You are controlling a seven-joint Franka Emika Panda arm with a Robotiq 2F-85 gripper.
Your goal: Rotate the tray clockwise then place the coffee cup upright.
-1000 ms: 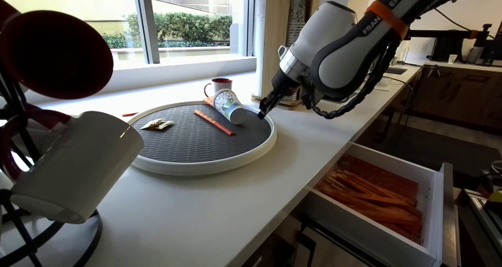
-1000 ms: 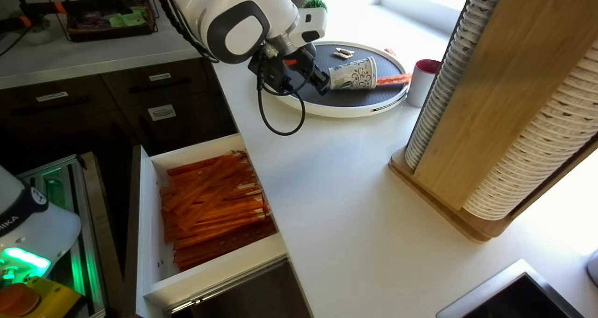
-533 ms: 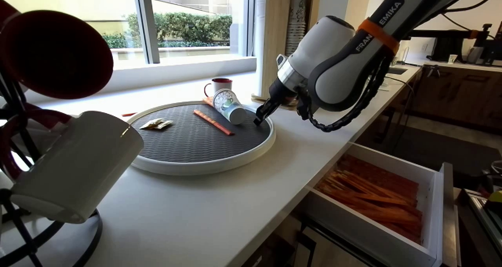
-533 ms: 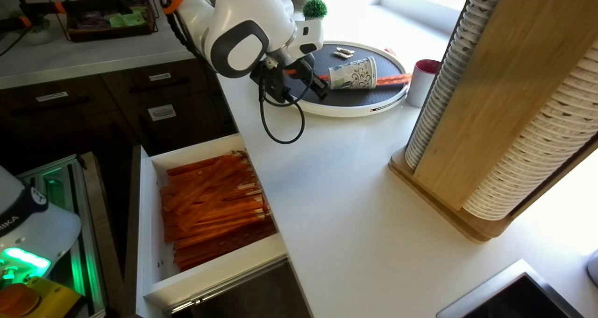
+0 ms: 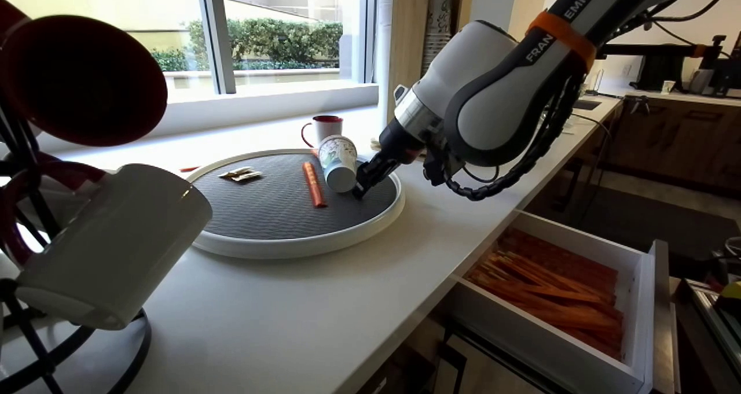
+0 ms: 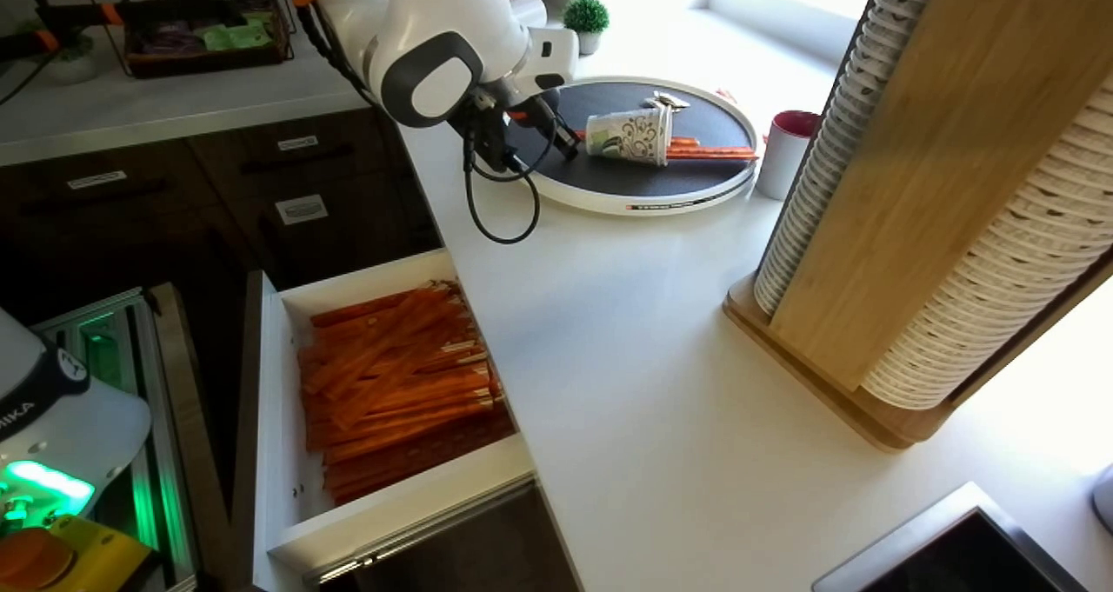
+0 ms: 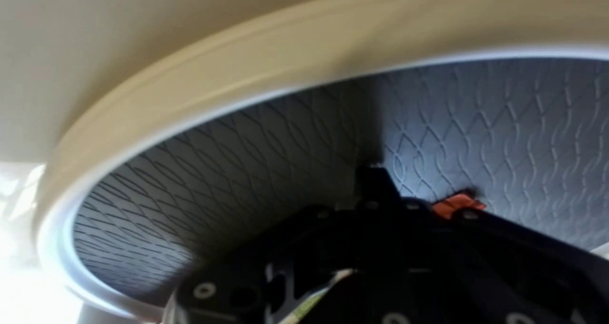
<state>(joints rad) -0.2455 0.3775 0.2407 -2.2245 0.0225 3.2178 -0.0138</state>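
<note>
Dark grey and finely textured is the top of the tray (image 5: pixel 269 209), with a thick white rim all around it. Its part toward the near rim is bare in an exterior view, and between the rim and the pulled-out drawer (image 6: pixel 409 505) a stretch of white counter (image 6: pixel 643 357) is free. Near the wooden cup stand (image 6: pixel 948 183) the room is narrower: a red-rimmed mug (image 5: pixel 327 131) stands just outside the rim. The coffee cup (image 5: pixel 337 161), patterned, lies on its side on the tray, its base toward the gripper (image 5: pixel 358 194), its mouth pointing away. One orange-red packet (image 5: pixel 314 184) lies just beside the cup; small pale sachets (image 5: pixel 241 174) lie well apart from it. In the wrist view the fingers (image 7: pixel 376 186) are together, without gap, and they are empty. Their tips are inside the rim, down at the grey top and just beside the cup's base; whether they touch the surface or the cup, I cannot tell.
</note>
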